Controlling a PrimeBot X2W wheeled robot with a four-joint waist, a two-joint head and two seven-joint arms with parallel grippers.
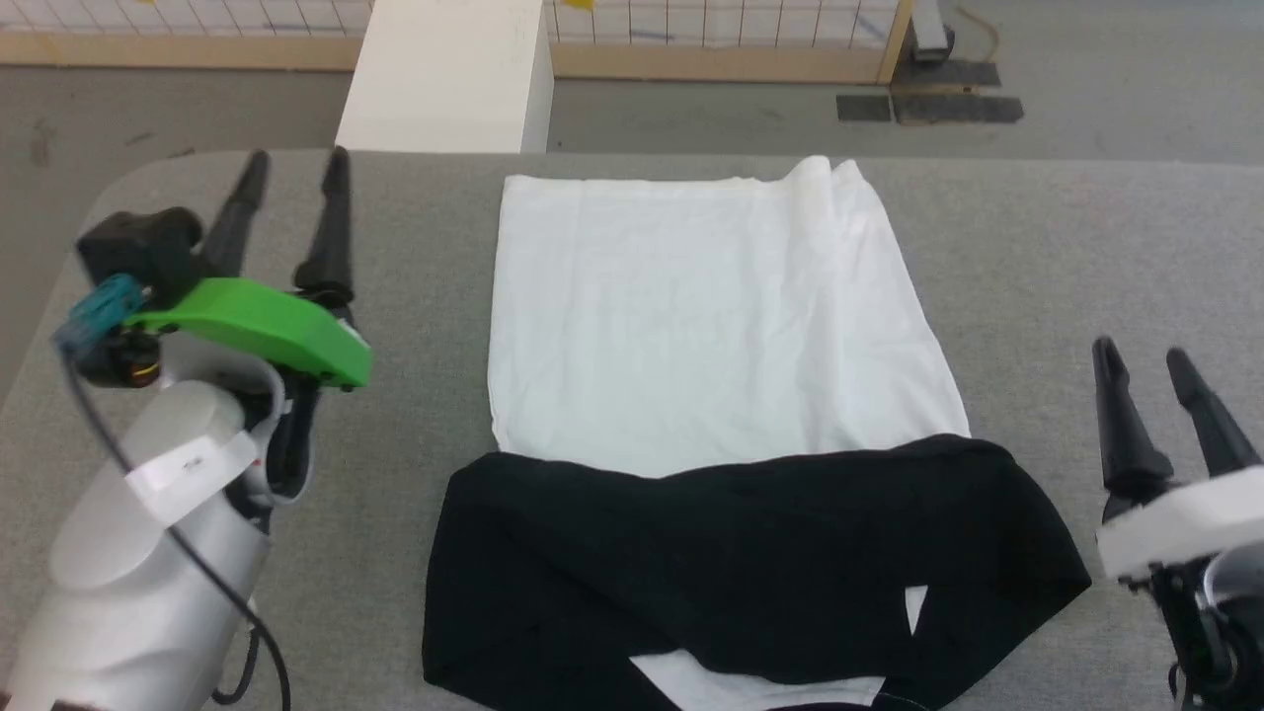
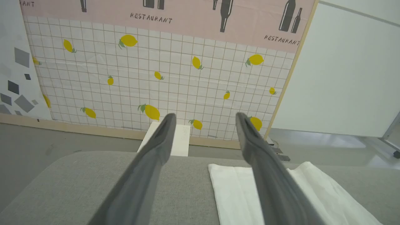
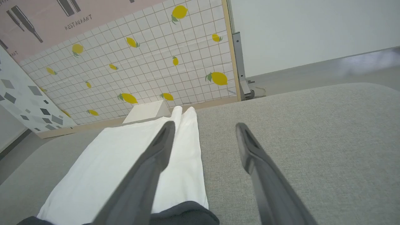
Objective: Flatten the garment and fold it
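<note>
Across the middle of the grey worktop (image 1: 1086,257) lies the garment (image 1: 721,326). Its white panel reaches almost to the far edge, and its black part is bunched across the near end, with small white patches showing. Toward the far left corner the left gripper (image 1: 296,163) hovers clear of the cloth, fingers spread and empty. By the right edge, apart from the black part, the right gripper (image 1: 1141,354) has its fingers parted, grasping nothing. Beyond the far edge stand a white box (image 1: 444,74) and a lemon-printed panel (image 2: 156,78).
</note>
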